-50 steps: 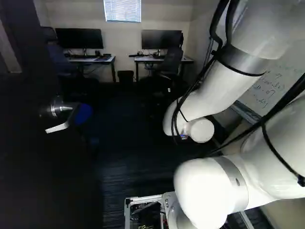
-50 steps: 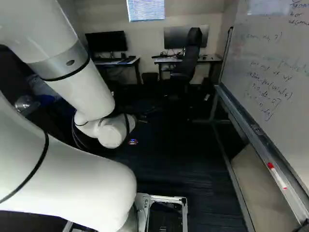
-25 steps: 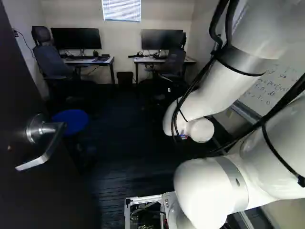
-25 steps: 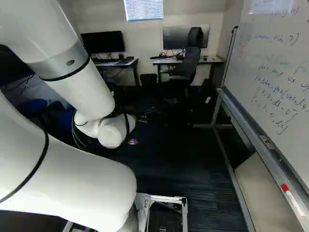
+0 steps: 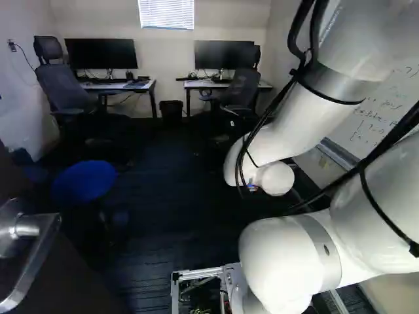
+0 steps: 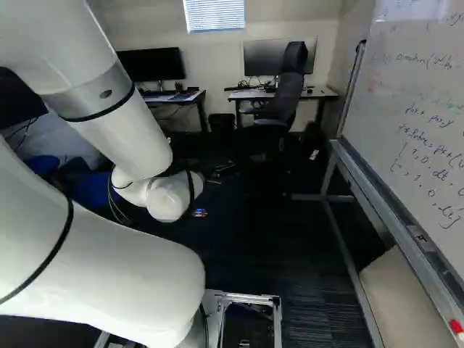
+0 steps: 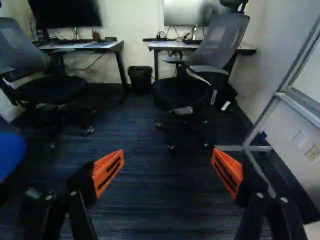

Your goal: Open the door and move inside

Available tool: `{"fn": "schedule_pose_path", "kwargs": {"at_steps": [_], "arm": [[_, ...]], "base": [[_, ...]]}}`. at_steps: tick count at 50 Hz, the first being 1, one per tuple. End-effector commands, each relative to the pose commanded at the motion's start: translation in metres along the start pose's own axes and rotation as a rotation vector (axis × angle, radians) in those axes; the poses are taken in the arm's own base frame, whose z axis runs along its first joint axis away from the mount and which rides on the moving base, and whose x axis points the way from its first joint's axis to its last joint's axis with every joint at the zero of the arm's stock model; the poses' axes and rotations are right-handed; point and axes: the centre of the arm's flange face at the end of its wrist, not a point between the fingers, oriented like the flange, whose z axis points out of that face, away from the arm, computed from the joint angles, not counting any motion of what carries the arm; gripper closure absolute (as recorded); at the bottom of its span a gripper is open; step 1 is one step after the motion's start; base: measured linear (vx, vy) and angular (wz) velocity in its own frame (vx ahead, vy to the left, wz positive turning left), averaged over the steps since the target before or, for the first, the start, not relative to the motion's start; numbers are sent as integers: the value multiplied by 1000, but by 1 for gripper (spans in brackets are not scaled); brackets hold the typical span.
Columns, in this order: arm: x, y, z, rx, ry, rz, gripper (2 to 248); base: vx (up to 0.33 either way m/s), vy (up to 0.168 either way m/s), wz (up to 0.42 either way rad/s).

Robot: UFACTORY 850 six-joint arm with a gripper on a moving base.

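Note:
The dark door (image 5: 65, 281) stands at the lower left of the left base view, with its silver lever handle (image 5: 36, 245) close by, cut off by the view's edge. Beyond it the room lies in view. In the right base view a dark part of my gripper (image 6: 219, 172) shows just past the white wrist, its fingertips not clear. Seen from the wrist, the gripper (image 7: 168, 172) is open, orange pads wide apart, with carpet and nothing held between them. Neither the door nor its handle shows in the wrist view.
A blue stool (image 5: 84, 182) is just past the door. Office chairs (image 5: 62, 85) (image 7: 182, 90), desks (image 6: 283, 93) and a bin (image 7: 140, 79) stand along the far wall. A whiteboard (image 6: 413, 123) on a metal frame (image 6: 348, 268) lines the right side.
The base has moved forward: door and handle slide left and down, nearer, uncovering chair and stool; the whiteboard shifts right. Whether the door itself swung, I cannot tell. The arm keeps its pose.

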Motion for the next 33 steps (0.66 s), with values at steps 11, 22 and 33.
{"fn": "schedule_pose_path", "kwargs": {"at_steps": [11,22,33], "arm": [[2,0,4,0,-2,0,3],[2,0,4,0,-2,0,3],[2,0,4,0,-2,0,3]], "base": [[128,4,-6],[-11,-1,-1],[0,0,0]]}}
